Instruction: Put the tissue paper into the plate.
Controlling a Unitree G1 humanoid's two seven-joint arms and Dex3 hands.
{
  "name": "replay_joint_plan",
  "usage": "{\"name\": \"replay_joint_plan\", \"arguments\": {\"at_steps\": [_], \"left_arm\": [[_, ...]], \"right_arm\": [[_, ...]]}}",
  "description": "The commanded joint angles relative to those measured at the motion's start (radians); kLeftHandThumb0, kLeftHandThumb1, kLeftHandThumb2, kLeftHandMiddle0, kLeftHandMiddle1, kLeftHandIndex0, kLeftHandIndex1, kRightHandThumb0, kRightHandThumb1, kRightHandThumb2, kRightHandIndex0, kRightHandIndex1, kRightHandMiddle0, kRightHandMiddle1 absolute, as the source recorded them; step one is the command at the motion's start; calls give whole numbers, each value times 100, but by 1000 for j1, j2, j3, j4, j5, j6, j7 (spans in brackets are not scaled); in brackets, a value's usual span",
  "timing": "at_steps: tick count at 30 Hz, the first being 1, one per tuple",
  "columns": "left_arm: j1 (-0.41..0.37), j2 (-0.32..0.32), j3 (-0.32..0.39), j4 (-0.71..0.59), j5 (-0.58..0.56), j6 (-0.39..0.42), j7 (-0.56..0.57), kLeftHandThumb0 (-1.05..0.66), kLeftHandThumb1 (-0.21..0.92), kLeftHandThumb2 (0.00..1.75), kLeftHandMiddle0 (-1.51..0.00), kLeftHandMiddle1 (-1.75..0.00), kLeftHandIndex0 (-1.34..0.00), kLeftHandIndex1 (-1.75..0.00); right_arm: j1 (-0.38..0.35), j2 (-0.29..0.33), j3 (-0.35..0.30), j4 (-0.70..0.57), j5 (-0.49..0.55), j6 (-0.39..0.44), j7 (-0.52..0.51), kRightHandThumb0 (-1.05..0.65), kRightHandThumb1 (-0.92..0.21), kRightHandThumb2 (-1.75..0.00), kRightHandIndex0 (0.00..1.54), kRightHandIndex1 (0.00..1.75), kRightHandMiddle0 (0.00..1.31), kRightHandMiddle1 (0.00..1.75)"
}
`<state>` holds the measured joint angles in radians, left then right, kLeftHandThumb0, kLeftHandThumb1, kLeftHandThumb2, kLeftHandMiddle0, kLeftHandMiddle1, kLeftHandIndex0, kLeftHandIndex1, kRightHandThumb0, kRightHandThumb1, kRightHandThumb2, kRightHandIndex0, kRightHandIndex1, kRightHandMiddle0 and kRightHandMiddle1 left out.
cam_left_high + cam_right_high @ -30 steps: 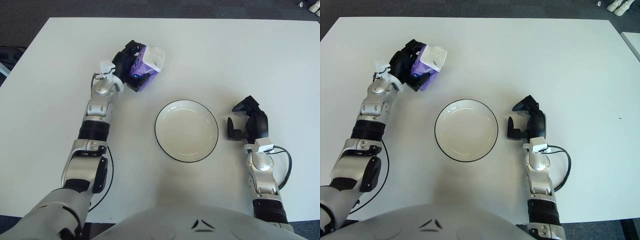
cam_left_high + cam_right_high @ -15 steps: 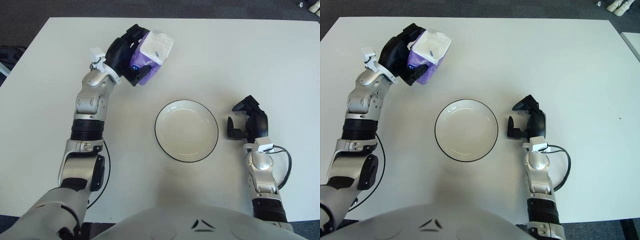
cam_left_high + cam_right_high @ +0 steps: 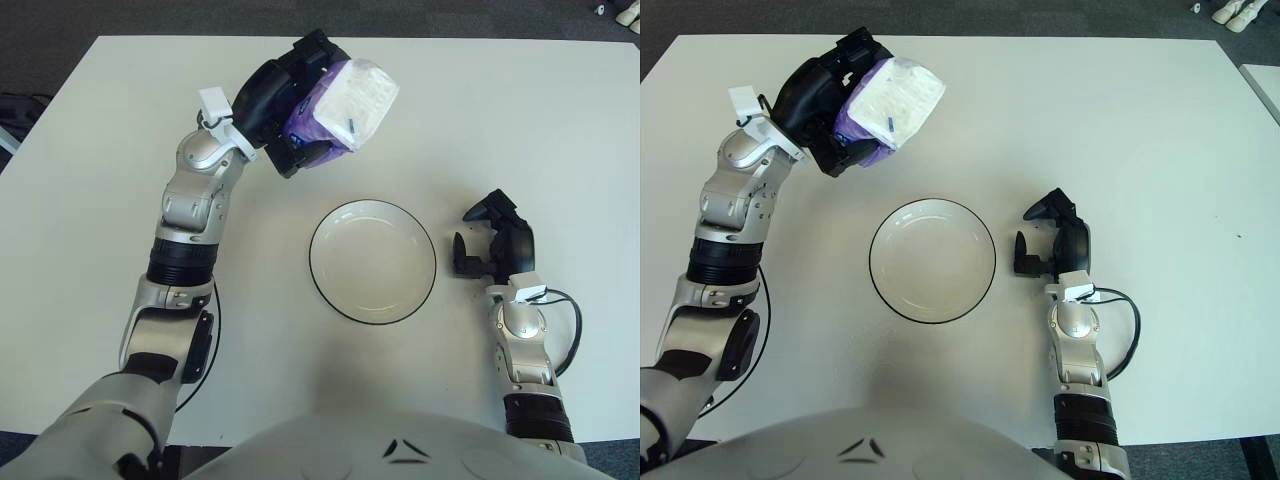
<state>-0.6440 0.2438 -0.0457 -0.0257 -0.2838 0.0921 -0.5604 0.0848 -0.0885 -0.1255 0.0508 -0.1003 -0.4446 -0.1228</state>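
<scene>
My left hand is raised above the table at upper left of the plate, fingers shut on a tissue pack with a purple wrapper and a white top face. The pack hangs in the air, tilted, above and to the left of the plate. The white plate with a thin black rim lies on the table in the middle and holds nothing. My right hand shows just right of the plate, fingers loosely spread, holding nothing.
The white table fills the view, with its far edge against dark floor at the top. A black cable loops beside my right forearm. Small white objects lie on the floor past the far right corner.
My left hand has lifted the tissue pack off the table and carried it up and to the right, toward the plate. The right hand has stayed where it was.
</scene>
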Motion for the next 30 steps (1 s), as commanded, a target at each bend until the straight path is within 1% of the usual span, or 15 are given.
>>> {"name": "replay_joint_plan", "arguments": {"at_steps": [1,3,5,7,9,12,16,24,26,30], "left_arm": [[-12,-14,-34,25,29,-69,-33,0,-9,175,-93,-167,-69,-175],[-12,-16,-45,30,38,-92,-47,0,-9,175,-93,-167,-69,-175],[14,-20,-74,-9,40,-76,-60,0,-8,175,-92,-168,-69,-175],[30,-21,-90,-31,37,-62,-67,0,-8,175,-92,-169,-69,-175],[67,-15,-109,-79,38,-44,-68,0,-8,175,-92,-169,-69,-175],[96,-5,-131,-124,48,-28,-72,0,-8,175,-92,-169,-68,-175],[89,20,-165,-142,99,-35,-85,0,-8,175,-91,-170,-68,-175],[80,45,-228,-164,126,38,-133,0,-7,175,-91,-170,-68,-175],[86,49,-240,-166,134,42,-140,0,-7,175,-91,-170,-68,-175],[103,52,-258,-159,155,22,-149,0,-7,175,-91,-171,-68,-175]], "right_arm": [[29,10,7,38,0,30,3,-1,2,-171,88,174,62,175],[29,10,7,38,0,30,3,-1,2,-171,88,174,62,175],[29,11,7,38,2,27,4,-1,2,-171,88,174,62,175],[29,12,8,38,2,25,3,-1,1,-170,88,173,61,175],[29,13,8,38,1,24,2,-1,1,-170,87,173,61,175],[28,14,9,38,-3,23,-1,-1,0,-169,87,173,61,175],[30,16,11,36,-6,21,-2,-1,0,-169,87,173,61,175],[38,22,11,30,-18,17,-17,-1,1,-170,88,173,61,175],[41,24,11,27,-21,21,-21,-1,1,-170,88,173,61,175],[48,23,12,19,-21,32,-22,-1,1,-170,88,173,61,175]]}}
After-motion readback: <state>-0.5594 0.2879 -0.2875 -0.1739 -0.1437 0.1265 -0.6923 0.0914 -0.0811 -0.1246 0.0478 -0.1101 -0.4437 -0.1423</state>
